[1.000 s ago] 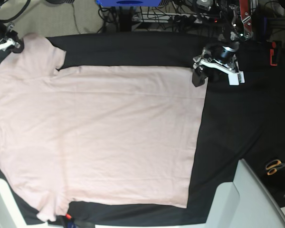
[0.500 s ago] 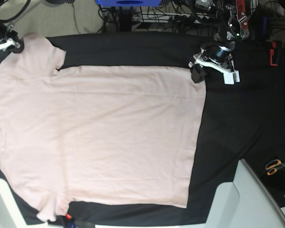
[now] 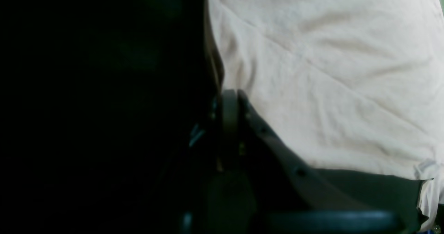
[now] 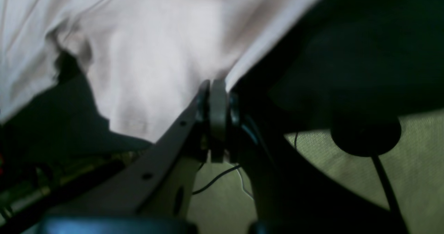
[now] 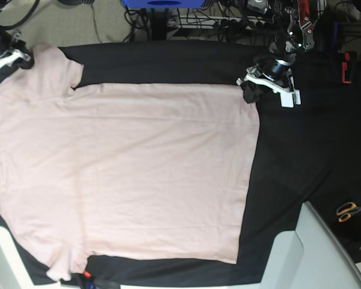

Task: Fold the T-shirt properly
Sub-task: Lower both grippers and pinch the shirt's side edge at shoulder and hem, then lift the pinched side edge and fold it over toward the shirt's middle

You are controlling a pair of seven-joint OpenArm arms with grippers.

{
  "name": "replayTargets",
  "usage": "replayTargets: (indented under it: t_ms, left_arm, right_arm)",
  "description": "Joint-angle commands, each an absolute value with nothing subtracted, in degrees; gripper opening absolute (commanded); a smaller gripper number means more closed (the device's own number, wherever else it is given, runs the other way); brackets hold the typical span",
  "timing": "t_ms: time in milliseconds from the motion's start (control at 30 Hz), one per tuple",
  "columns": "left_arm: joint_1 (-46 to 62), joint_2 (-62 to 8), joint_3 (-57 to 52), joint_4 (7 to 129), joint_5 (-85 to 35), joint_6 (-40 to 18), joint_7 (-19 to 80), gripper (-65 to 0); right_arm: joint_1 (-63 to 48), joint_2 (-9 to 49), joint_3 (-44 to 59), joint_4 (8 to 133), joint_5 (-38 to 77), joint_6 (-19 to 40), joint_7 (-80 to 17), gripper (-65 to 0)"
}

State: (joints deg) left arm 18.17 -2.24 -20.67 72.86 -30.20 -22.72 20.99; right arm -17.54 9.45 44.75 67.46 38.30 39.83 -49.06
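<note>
The pale pink T-shirt [image 5: 126, 168] lies spread flat on the black cloth [image 5: 301, 150], with its sleeves at the left and its hem at the right. My left gripper [image 5: 249, 91] sits at the far right hem corner. In the left wrist view the gripper [image 3: 229, 100] is shut, with the shirt's edge [image 3: 329, 71] pinched between the fingers. My right gripper [image 5: 21, 58] is at the far left sleeve. In the right wrist view it [image 4: 216, 90] is shut on the sleeve's edge [image 4: 156, 53].
Orange-handled scissors [image 5: 348, 211] lie at the right edge. A pale grey surface [image 5: 316, 253] fills the bottom right corner. A red object [image 5: 346, 67] sits at the far right, and cables and a blue box [image 5: 162, 3] are behind the table.
My left gripper has shifted a little left and toward the table's back at the hem corner. My right gripper has edged slightly right at the sleeve. The shirt still lies flat.
</note>
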Motion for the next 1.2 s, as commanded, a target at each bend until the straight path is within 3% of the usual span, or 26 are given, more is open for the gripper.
replayTargets:
  t_ms: [0, 200, 300, 500, 667, 833, 1167]
  left_arm:
    - [18.77, -2.51, -20.79, 74.42, -29.41, -22.2, 22.55, -65.0]
    - [21.05, -2.51, -20.53, 81.45, -29.14, -21.14, 22.64, -65.0]
    - [20.88, -2.51, -20.44, 81.89, -29.23, -18.07, 22.64, -65.0]
    - [19.82, -2.51, -20.44, 81.89, -28.97, -17.63, 22.73, -65.0]
    - [15.78, -2.51, -21.05, 81.71, -28.88, -17.63, 31.25, -65.0]
    - [12.7, -2.51, -20.7, 81.36, -28.79, -17.54, 31.87, -65.0]
    - [7.25, -3.74, -20.53, 81.27, -28.79, -15.6, 36.0, -65.0]
  right_arm:
    - [-18.15, 10.07, 44.53, 69.05, 38.29, 40.0, -49.36, -64.8]
    - [-17.8, 10.24, 44.53, 71.87, 38.29, 40.0, -49.45, -64.7]
    - [-17.54, 10.24, 44.44, 74.42, 38.29, 40.0, -49.45, -64.7]
    - [-13.67, 12.0, 44.97, 76.88, 38.2, 40.0, -54.02, -64.7]
    - [-10.24, 14.55, 44.88, 76.88, 38.2, 40.0, -55.16, -64.7]
    - [-6.99, 16.4, 44.44, 76.88, 38.2, 40.0, -55.43, -64.7]
    - [0.84, 21.85, 41.45, 66.24, 38.11, 40.0, -53.41, -64.7]
